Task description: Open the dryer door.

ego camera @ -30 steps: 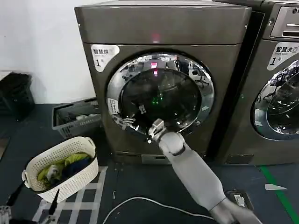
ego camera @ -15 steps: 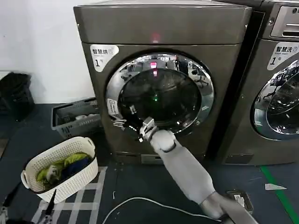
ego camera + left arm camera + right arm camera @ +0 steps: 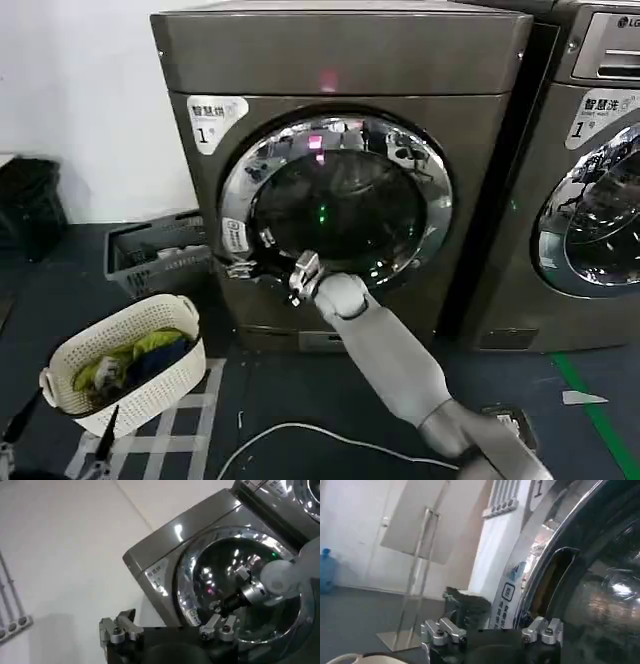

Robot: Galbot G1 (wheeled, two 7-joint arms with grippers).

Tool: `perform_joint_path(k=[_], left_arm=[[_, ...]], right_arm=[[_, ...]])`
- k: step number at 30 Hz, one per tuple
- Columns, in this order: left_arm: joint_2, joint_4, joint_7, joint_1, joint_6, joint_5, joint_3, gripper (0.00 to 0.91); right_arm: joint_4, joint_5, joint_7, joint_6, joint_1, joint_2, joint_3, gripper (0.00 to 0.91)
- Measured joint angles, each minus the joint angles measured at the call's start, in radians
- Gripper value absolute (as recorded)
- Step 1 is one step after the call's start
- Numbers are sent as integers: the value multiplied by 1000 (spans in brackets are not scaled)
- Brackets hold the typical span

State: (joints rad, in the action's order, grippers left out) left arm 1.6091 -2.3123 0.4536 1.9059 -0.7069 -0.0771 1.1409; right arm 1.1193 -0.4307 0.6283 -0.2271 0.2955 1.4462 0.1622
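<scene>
Where floor spreads, laundry basket [image 3: 125, 365] aside.

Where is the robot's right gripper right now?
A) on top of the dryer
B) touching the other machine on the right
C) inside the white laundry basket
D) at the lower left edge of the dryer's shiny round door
D: in the head view the right gripper sits at the lower left rim of the dryer door, far from the basket.
</scene>
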Motion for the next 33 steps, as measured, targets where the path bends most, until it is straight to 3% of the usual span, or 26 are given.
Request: perform_joint_path(k=[9,23,33], left_arm=[[0,17,-5,-25,31,10,-1,907],[0,7,-3,-50,83,4,-8,907],[-47,39,-4,-84,120,-14,-9,907]], right_arm=[[94,-108,242,-22,33,-99,-5,907],[336,-330,563,41,123,-309,-43,907],[516,-353,685,76,255,-435,-148,907]])
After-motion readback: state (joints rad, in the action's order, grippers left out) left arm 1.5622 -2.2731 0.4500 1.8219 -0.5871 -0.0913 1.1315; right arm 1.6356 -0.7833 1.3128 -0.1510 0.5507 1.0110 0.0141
